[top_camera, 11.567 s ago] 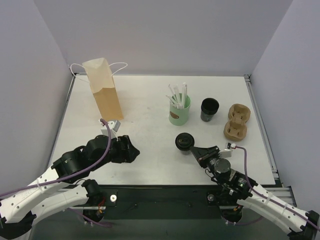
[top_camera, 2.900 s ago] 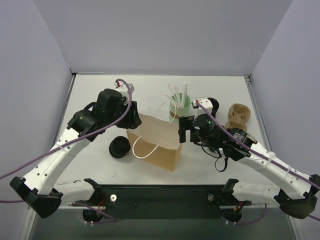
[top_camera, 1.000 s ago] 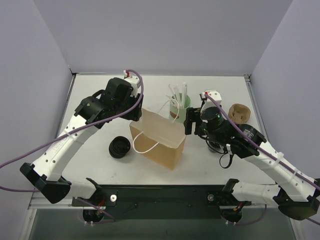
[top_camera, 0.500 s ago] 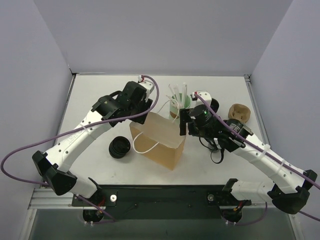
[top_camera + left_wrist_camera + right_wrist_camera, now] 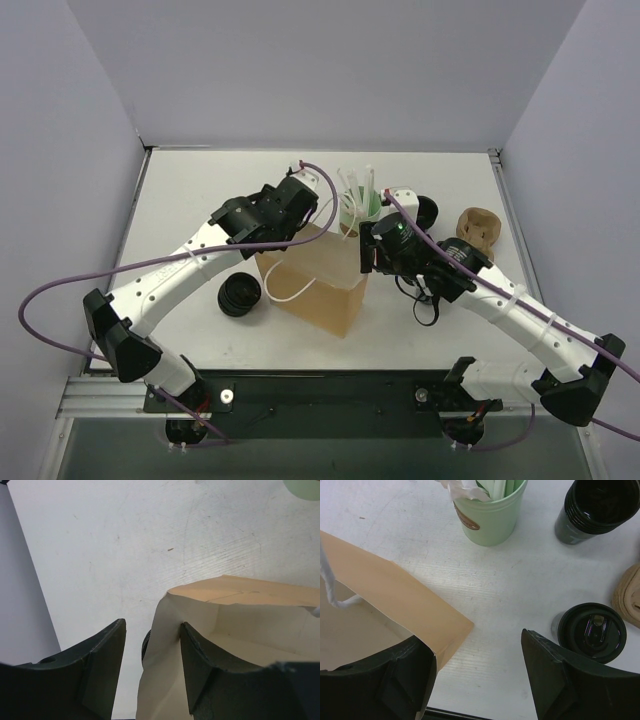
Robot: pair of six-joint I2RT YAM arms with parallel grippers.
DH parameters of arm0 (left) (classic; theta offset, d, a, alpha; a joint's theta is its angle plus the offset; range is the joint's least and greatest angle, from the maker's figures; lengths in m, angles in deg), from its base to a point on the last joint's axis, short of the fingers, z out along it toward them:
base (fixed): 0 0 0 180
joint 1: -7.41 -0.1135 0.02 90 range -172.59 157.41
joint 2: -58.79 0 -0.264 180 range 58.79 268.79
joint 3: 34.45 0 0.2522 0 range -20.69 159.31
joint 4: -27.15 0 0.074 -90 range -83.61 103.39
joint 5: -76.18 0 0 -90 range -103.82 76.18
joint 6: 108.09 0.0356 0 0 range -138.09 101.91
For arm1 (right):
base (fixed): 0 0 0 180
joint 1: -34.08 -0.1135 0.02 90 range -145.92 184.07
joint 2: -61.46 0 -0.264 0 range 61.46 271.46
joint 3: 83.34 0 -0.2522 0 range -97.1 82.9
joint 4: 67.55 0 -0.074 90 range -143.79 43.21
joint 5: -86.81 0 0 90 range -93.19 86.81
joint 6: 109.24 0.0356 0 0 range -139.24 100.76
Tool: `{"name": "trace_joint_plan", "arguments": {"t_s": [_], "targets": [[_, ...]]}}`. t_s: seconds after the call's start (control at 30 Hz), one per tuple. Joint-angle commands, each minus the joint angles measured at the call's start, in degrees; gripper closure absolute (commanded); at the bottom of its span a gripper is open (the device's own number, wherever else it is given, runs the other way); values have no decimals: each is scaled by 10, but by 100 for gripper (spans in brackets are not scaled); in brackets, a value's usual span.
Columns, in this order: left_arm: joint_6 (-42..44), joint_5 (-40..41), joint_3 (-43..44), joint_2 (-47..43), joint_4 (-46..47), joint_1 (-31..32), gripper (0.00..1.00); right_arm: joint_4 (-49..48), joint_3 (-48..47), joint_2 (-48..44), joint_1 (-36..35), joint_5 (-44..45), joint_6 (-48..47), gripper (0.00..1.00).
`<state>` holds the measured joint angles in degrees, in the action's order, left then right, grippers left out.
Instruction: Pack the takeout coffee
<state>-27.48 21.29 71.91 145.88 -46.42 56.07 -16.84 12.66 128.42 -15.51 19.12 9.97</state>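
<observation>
**Bag mouth readied, coffee not yet packed**

The left pincer [image 5: 152, 635], jaws apart, straddles the paper bag [image 5: 315, 275] at its rim. The right pincer [image 5: 472, 645], spread wide and grasping nothing, sits at the opposite corner, likely to spread the mouth. The takeout coffee [image 5: 592, 632] stands lidded on the desk [image 5: 200, 200], just beside the right pincer. The green cup [image 5: 492, 522] has a brown label, unreadable.

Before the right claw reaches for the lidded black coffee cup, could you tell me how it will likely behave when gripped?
The takeout coffee stands upright and lidded. It looks disposable, so a hard squeeze would probably dent its wall. Its fill is hidden, so it may be heavier than it looks. Being round, it would likely roll if tipped.
</observation>
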Motion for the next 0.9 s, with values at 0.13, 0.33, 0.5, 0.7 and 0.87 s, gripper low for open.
{"name": "trace_joint_plan", "arguments": {"t_s": [0.13, 0.33, 0.5, 0.7, 0.87], "targets": [[17, 90, 18, 12, -28, 2, 43, 6, 20, -1, 19, 22, 3, 31], [18, 97, 34, 17, -39, 2, 43, 6, 22, -5, 26, 19, 0, 31], [7, 79, 50, 13, -46, 4, 41, 5, 15, -3, 28, 15, -4, 32], [-6, 51, 95, 8, -72, 4, 40, 4, 15, -5, 34, 6, -9, 33], [-28, -34, 110, -29, -47, 3, 37, -7, -30, -2, 34, -72, -22, 33]]}}
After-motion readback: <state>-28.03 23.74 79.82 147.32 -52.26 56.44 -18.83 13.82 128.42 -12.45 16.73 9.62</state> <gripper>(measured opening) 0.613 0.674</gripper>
